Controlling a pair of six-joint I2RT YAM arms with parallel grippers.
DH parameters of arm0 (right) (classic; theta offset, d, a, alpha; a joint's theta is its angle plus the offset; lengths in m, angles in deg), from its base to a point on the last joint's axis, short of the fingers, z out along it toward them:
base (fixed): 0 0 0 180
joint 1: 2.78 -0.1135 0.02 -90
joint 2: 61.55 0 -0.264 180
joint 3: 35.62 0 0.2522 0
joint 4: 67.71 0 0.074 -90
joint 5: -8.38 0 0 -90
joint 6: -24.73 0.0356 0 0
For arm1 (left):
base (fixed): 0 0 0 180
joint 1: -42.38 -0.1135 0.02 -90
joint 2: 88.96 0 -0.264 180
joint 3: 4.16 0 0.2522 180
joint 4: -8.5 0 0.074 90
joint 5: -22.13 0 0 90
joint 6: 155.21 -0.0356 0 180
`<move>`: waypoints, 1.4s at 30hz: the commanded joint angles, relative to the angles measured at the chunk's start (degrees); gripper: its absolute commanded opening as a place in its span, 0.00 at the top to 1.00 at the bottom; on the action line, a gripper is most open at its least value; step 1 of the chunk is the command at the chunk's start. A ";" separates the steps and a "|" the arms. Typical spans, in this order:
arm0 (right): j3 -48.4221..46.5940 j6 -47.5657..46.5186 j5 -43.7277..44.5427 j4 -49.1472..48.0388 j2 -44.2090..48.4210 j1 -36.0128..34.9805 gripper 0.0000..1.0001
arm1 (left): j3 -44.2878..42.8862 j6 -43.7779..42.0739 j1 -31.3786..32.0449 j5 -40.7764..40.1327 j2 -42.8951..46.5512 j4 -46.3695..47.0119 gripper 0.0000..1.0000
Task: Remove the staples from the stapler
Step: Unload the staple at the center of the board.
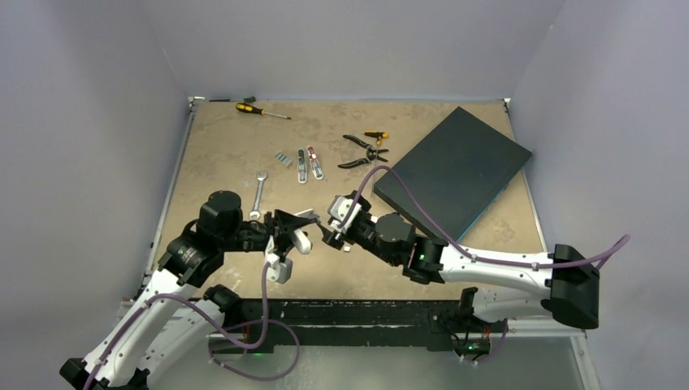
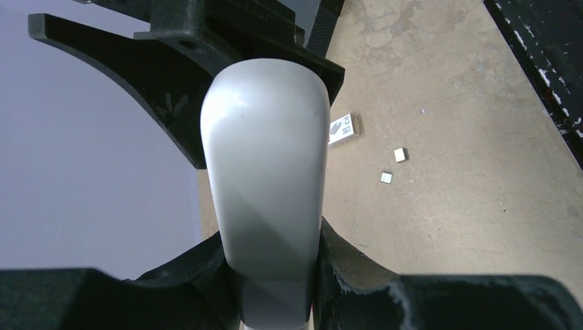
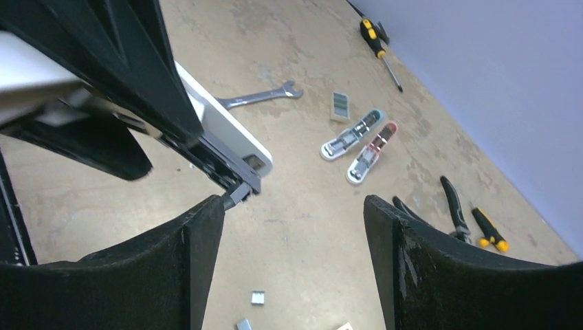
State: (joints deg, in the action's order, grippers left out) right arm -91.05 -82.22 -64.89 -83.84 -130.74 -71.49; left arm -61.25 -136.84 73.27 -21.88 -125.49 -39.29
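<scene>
Two arms meet over a mottled tan tabletop (image 1: 236, 162), boxed in by plain pale lilac walls (image 1: 89, 122). A dark rectangular slab (image 1: 452, 171) lies at the far right. Black-handled pliers (image 1: 363, 152), a yellow-and-black screwdriver (image 1: 262, 110), a steel spanner (image 1: 258, 195) and two small clear-bodied staplers (image 3: 350, 135) lie scattered towards the back.

The left gripper (image 1: 286, 231) is clamped on a white plastic stapler (image 2: 265, 172), held above the table. A metal rail (image 3: 237, 192) sticks out of the stapler's front. The right gripper (image 3: 294, 206) stands wide apart and empty, one fingertip just beside that rail.

Silvery-grey ribbed staples (image 3: 339, 104) lie in a short strip near the spanner. Two tinier staple blocks (image 2: 399, 155) rest on the table by a small white rectangular box (image 2: 342, 129). The box bears dark print, too small to read.
</scene>
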 commanded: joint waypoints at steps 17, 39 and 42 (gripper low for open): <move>2.59 2.04 8.28 9.29 9.16 0.69 0.23 | -2.16 -2.47 1.04 2.26 -1.70 1.30 1.00; 8.04 6.69 2.79 -1.46 10.15 0.77 0.16 | -3.23 -4.17 2.31 1.57 -4.74 -0.52 1.00; 7.96 7.36 2.65 -5.64 8.39 0.89 0.16 | -3.17 -4.13 2.35 1.56 -4.72 -0.52 1.00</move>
State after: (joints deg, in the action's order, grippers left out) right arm -83.12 -76.97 -60.98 -80.10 -120.97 -70.90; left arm -61.95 -139.40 75.19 -21.88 -130.26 -40.77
